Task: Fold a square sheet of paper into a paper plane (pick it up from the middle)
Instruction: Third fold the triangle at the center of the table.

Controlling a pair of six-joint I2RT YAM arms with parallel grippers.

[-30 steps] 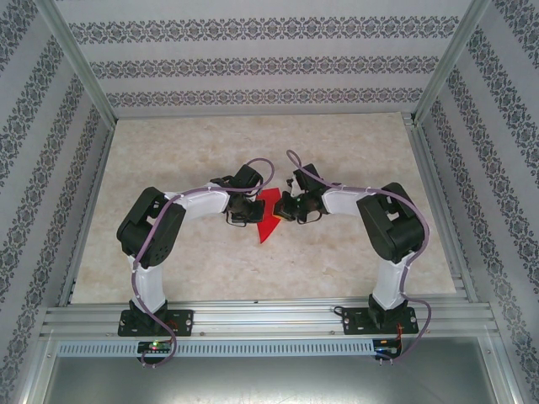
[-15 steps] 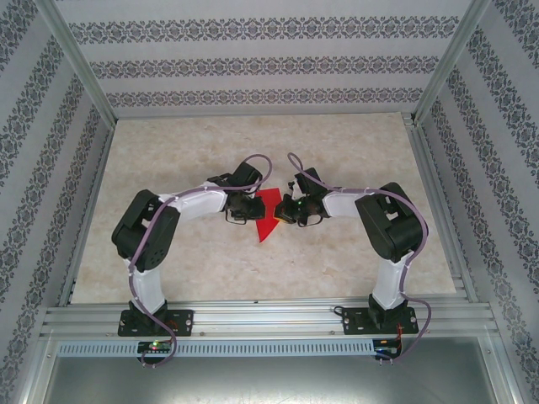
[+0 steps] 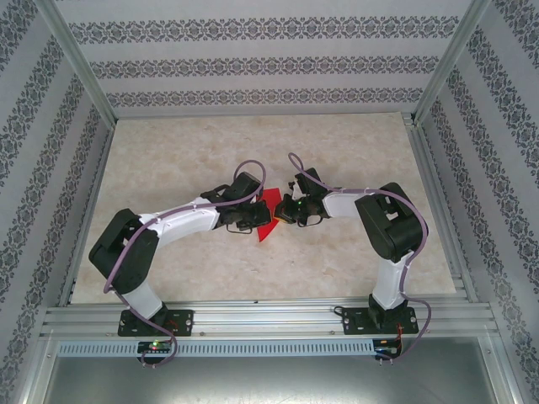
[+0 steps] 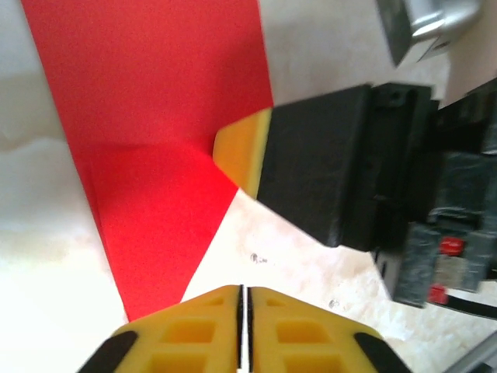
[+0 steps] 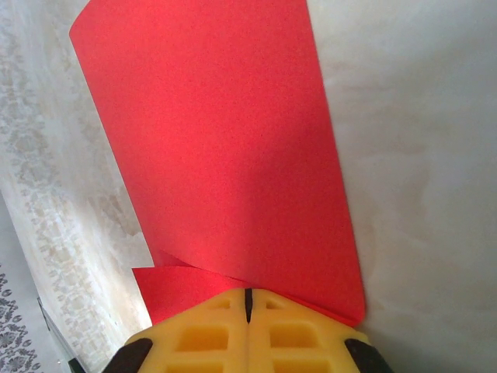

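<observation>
The square sheet of paper is bright red and lies on the table's middle, creased into a shape that narrows to a point toward the near side. In the left wrist view the paper tapers down beside my left gripper, which is shut and empty over bare table. In the top view the left gripper sits at the paper's left edge. My right gripper is at the paper's right edge. Its jaws are shut, tips down on the paper, where one layer curls up. One of its yellow fingertips touches the paper's edge.
The marble-patterned table is fenced by aluminium rails at the near edge and along both sides, with patterned walls behind. Both arms bend inward, and their wrists nearly meet over the paper.
The left arm has stretched out lower, its elbow swinging left and toward the near edge, and its gripper has slid a little further over the paper. The right arm has barely moved.
</observation>
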